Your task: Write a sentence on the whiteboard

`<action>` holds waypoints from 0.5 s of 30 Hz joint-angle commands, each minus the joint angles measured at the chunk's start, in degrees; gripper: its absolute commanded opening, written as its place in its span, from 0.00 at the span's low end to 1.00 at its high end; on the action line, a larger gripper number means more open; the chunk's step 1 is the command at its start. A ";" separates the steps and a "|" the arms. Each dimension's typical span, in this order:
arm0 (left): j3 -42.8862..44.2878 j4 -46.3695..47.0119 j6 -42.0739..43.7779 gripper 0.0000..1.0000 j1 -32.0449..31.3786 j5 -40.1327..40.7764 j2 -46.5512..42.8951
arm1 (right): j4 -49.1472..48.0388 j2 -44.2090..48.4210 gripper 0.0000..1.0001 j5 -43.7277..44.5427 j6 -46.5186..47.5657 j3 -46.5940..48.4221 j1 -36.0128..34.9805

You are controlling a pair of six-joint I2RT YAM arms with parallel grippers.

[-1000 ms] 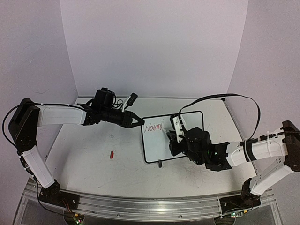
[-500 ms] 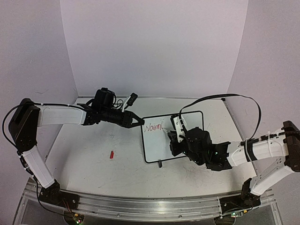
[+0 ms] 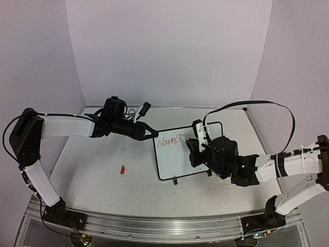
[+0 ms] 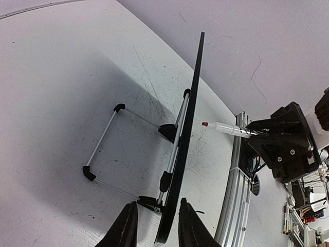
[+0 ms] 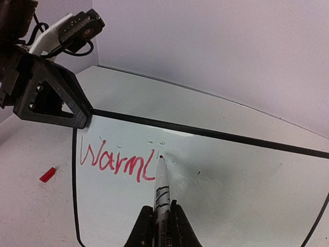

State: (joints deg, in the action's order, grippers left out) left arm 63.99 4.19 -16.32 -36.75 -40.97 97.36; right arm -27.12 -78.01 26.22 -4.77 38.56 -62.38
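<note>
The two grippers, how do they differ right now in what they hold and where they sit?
The left gripper pinches the whiteboard by its edge; the right gripper grips a marker. The left sits at the board's corner, off the writing surface; the right hangs over that surface, marker tip beside the red writing. Both are shut on something.
</note>
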 commanded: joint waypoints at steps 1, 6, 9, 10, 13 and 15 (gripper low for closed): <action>-0.15 2.60 0.76 0.28 0.03 -0.96 -2.92 | -2.66 -1.26 0.00 -1.75 1.11 2.63 0.30; -0.18 2.63 0.99 0.24 0.03 -1.08 -2.88 | -3.19 -1.20 0.00 -2.97 1.26 2.27 0.29; -0.37 2.66 1.17 0.23 0.01 -1.71 -2.80 | -3.50 -0.88 0.00 -2.81 1.40 1.63 0.26; -0.53 2.59 1.25 0.23 0.01 -1.74 -2.86 | -3.57 -0.73 0.00 -2.77 1.42 1.52 0.30; -0.83 2.56 1.77 0.20 0.01 -1.68 -3.04 | -3.68 -0.88 0.00 -2.41 1.67 1.20 0.25; -0.81 2.62 2.08 0.16 0.01 -1.87 -3.02 | -3.63 -1.01 0.00 -2.11 1.78 1.05 0.27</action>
State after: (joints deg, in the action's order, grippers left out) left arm 63.79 4.24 -16.13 -36.75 -41.61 97.32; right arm -28.10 -78.74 23.68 -3.86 39.03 -62.28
